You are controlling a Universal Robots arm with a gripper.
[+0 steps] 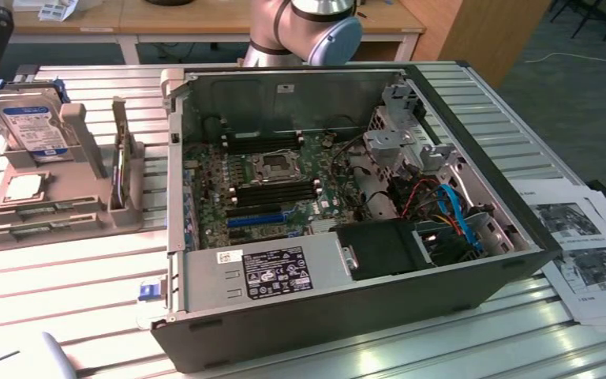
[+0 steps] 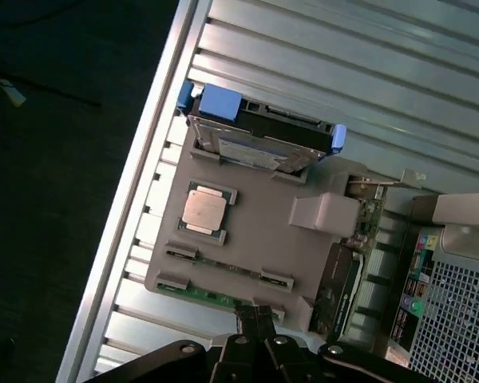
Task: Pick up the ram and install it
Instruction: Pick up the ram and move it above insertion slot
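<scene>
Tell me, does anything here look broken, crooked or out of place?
Nothing looks damaged or spilled. The case lies on its side with its panel off, but that looks deliberate. The hard drive, the processor and the ram sit neatly in their grey holder.

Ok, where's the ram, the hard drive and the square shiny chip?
ram (image 2: 199,294): wrist view, middle of its green strip.
hard drive (image 2: 259,148): wrist view, its labelled face.
square chip (image 2: 208,209): wrist view, centre of its metal lid.
</scene>
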